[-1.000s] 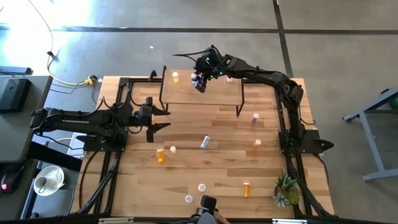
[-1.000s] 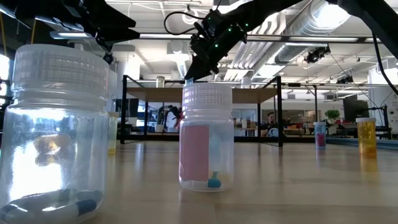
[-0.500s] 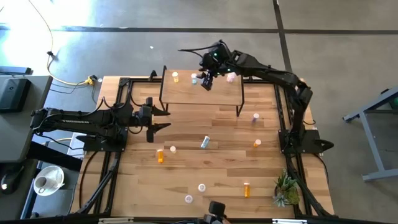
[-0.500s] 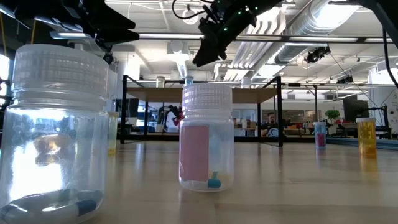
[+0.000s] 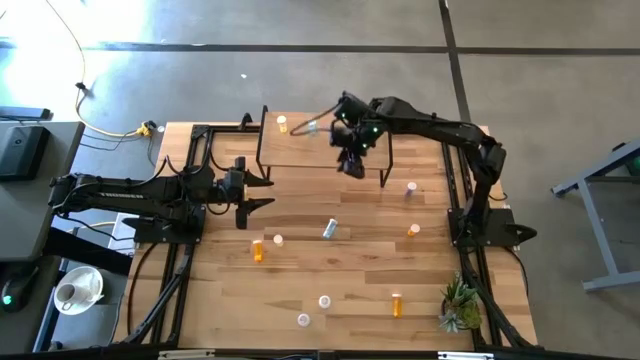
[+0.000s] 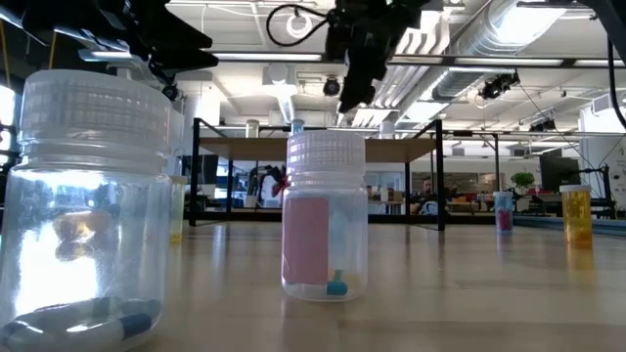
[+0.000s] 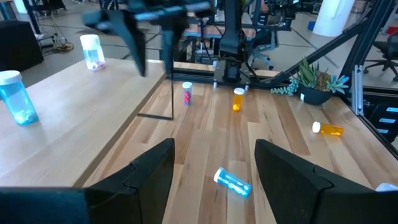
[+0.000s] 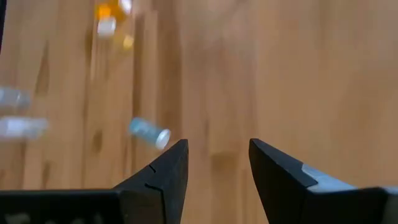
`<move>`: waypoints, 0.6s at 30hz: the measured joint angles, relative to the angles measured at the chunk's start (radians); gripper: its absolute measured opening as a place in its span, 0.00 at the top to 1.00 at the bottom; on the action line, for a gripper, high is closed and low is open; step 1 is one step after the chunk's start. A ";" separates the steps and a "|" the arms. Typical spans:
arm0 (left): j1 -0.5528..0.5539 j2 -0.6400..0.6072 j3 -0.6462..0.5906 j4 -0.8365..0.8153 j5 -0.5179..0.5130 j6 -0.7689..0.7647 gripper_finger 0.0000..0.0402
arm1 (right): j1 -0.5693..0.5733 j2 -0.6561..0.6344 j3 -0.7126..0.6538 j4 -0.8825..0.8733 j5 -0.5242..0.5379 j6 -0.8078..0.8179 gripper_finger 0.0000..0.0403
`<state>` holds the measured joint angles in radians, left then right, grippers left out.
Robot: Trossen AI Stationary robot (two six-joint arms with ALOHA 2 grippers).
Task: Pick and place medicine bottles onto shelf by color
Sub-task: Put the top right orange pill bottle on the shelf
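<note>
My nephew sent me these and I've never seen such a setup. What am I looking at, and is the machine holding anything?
Two dark robot arms work at a slatted wooden table. One picture looks straight down, one sits level with the tabletop, and one camera rides on each wrist. Small pill bottles are scattered about, among them an orange bottle and a light blue bottle lying on its side. The small light-wood shelf on black legs carries a few more. The right gripper hangs open and empty over the shelf's edge. The left gripper waits open at the table's left, also empty.
</note>
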<state>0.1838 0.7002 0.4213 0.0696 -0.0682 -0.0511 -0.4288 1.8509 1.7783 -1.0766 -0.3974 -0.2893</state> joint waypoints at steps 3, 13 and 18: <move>0.000 0.000 0.000 0.000 -0.001 -0.002 0.47 | 0.024 -0.020 -0.059 -0.017 -0.002 0.000 0.60; 0.000 0.000 0.000 0.002 -0.033 -0.002 0.47 | 0.107 -0.224 -0.408 0.081 -0.001 0.121 0.60; 0.000 0.000 0.000 0.003 -0.033 -0.001 0.47 | 0.136 -0.404 -0.609 0.182 0.044 0.290 0.60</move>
<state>0.1839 0.7002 0.4217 0.0730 -0.1009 -0.0524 -0.2924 1.4471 1.1695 -0.8942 -0.3530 0.0004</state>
